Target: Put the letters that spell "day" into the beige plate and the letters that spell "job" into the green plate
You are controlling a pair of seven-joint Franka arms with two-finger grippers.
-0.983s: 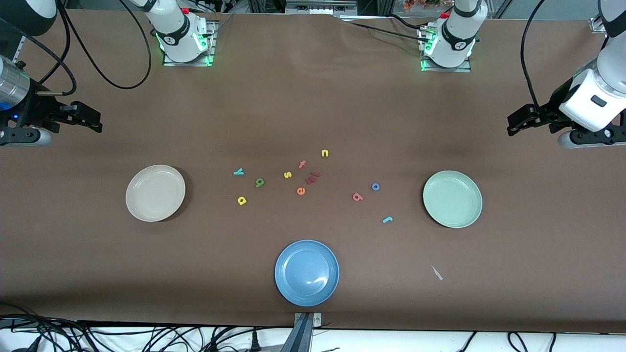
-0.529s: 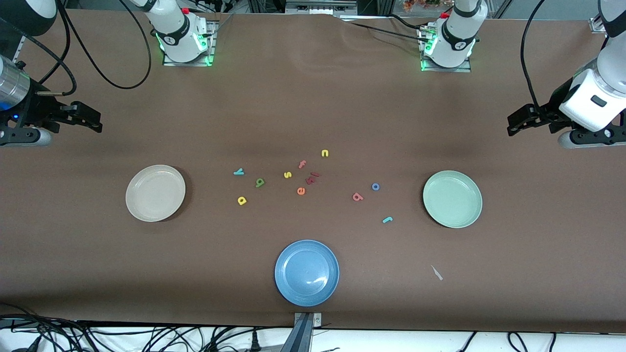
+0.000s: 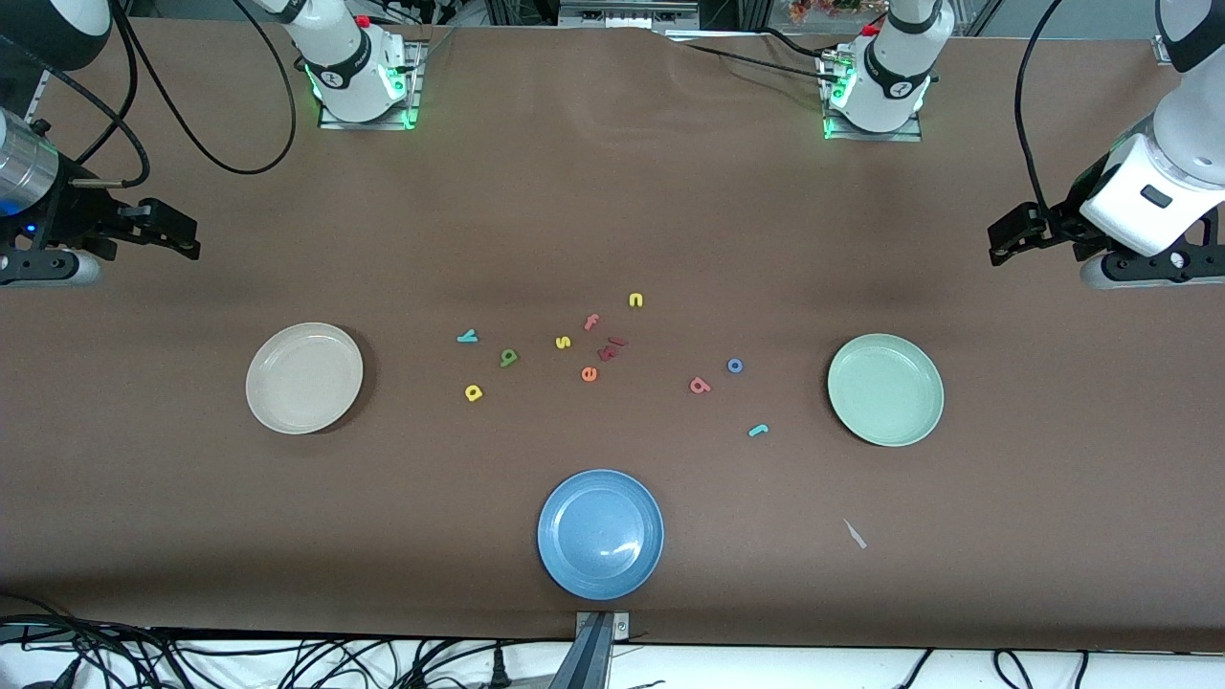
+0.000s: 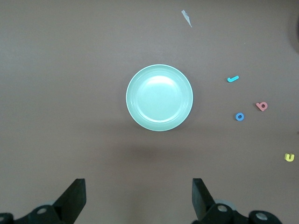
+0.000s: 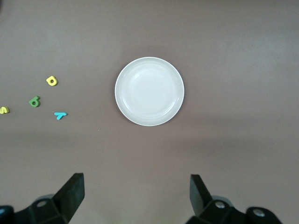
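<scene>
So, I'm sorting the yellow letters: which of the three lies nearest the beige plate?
The yellow "a"; the yellow "s" and "n" lie farther from the beige plate, toward the left arm's end.

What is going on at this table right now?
Nothing is being handled yet. The left claw hangs open above the table at its own end, and the right claw likewise. The beige plate and green plate hold nothing. The d, a, y, j, o and b lie between them.
</scene>
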